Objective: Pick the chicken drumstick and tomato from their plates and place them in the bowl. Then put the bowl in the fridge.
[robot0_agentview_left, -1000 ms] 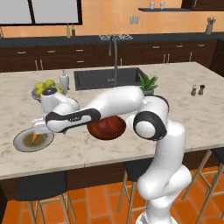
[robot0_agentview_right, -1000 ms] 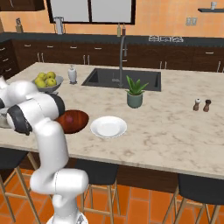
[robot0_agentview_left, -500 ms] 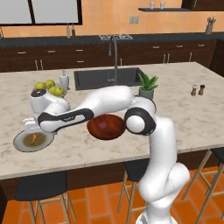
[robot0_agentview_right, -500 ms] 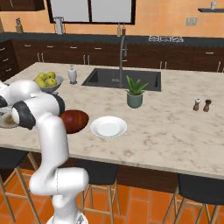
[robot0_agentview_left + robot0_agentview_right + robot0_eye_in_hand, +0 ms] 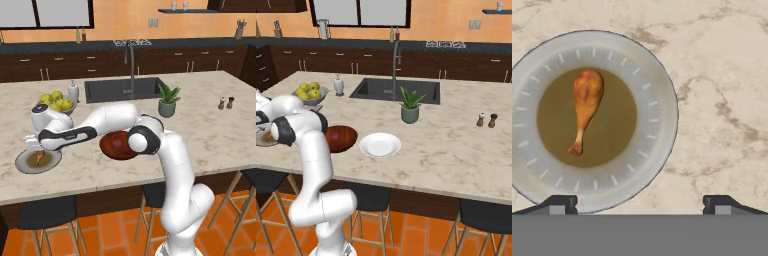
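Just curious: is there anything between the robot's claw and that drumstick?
Nothing: in the hand view, the open gripper hovers above the drumstick, with just the grey plate beneath.

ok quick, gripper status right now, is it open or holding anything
Gripper: open, holding nothing, above the grey plate with the chicken drumstick.

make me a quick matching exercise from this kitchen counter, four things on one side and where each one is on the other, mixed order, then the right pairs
Things:
1. chicken drumstick
2. white plate
3. wooden bowl
4. apples

Places:
A. in the grey footed bowl by the sink
B. on the counter between the grey plate and the white plate
C. on the brownish centre of the grey plate, under the open hand
D. on the counter in front of the potted plant

Pairs: 1-C, 2-D, 3-B, 4-A
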